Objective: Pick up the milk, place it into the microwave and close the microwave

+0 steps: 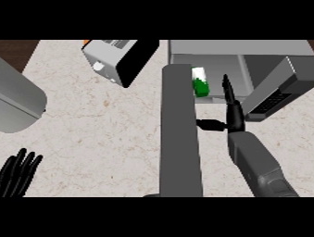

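The bench (104, 125) is carrying a microwave (241, 60) at far right, door (282, 88) hanging open. Milk (200, 83) is sitting inside it. The right hand (232, 104) is stretching straight-fingered beside the milk, holding nothing; the left hand (15, 176) is resting open near left.

Milk (200, 83) half hidden behind the grey door panel (179, 134); left hand (15, 178) cut off at the lower edge.
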Controlling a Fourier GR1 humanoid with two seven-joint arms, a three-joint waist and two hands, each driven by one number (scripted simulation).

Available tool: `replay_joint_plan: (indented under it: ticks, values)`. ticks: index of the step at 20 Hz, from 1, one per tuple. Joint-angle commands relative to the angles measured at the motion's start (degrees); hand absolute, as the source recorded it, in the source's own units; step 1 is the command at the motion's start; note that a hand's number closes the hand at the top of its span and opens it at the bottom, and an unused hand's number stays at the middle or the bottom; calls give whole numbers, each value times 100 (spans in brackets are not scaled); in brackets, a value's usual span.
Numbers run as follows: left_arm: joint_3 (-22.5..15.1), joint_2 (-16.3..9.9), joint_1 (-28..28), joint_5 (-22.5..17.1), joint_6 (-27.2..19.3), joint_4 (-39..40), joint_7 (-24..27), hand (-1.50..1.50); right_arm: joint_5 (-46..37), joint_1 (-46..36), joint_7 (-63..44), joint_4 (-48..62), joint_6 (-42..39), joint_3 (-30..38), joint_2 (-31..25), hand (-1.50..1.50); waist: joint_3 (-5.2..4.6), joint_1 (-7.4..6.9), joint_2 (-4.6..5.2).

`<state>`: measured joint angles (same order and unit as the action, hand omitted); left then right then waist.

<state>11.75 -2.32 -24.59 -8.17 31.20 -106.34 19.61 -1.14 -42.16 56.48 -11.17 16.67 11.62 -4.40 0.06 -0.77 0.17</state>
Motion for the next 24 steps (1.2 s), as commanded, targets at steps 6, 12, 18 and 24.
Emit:
replay_joint_plan:
  ticks: [6, 12, 18, 24]
  values:
    - [-582, 133, -327, 343, 468, 8, 358, -150, 140, 1253, 661, -780, -1322, -224, 376, -150, -10, 123, -54]
    - [-1270, 224, 271, 921, 47, -177, -281, -150, 72, 2164, 83, -2185, -1297, -663, 341, -150, -17, 238, -79]
    - [-1380, 218, 658, 1204, 76, 101, -322, 150, 607, 3549, -258, -3904, -2240, -703, -70, -150, -16, 213, -61]
    - [-2351, 230, 1602, 1843, -820, 691, -658, 150, 1133, 4402, -1008, -5470, -2473, -681, -156, -150, -14, 212, -38]
